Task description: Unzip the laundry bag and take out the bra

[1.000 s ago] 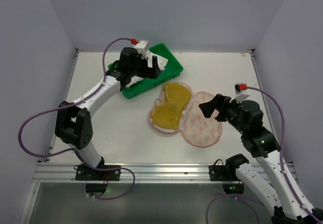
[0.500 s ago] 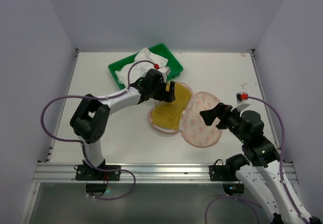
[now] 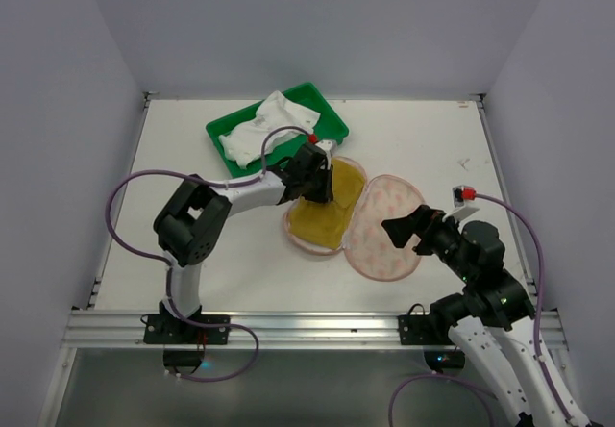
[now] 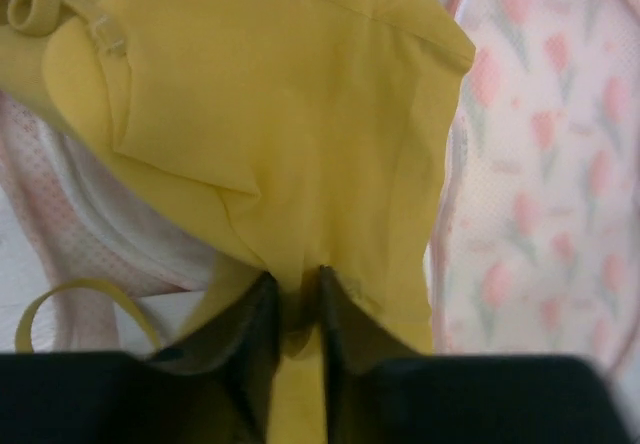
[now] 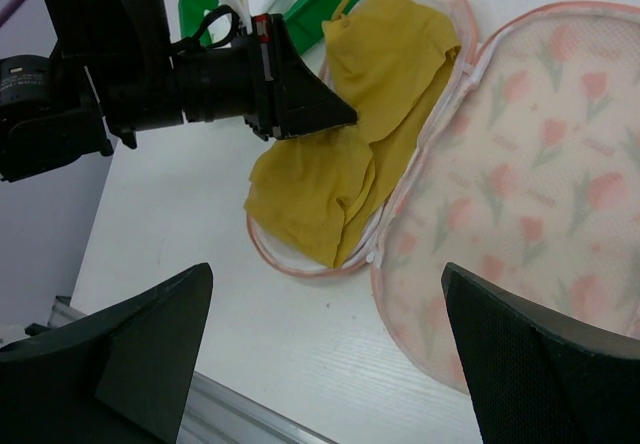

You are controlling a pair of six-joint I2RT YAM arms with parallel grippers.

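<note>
Pinching a fold of the yellow bra point(image 4: 280, 114), the left claw point(image 4: 297, 314) is nearly shut at the bra's 11 o'clock edge. The bra lies 1-to-7 o'clock inside the unzipped laundry bag point(image 3: 389, 244), mid-table. The right claw point(image 3: 408, 227) hangs wide open and empty at 4 o'clock. A green tray point(image 3: 332, 119) crowds 11 o'clock.

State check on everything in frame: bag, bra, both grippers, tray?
laundry bag: unzipped, lying open flat.
bra: in the bag's left half, one fold pinched.
left gripper: shut on the bra.
right gripper: open, empty, near the bag's right half.
green tray: holds a white cloth.
white cloth: crumpled in the tray.
</note>
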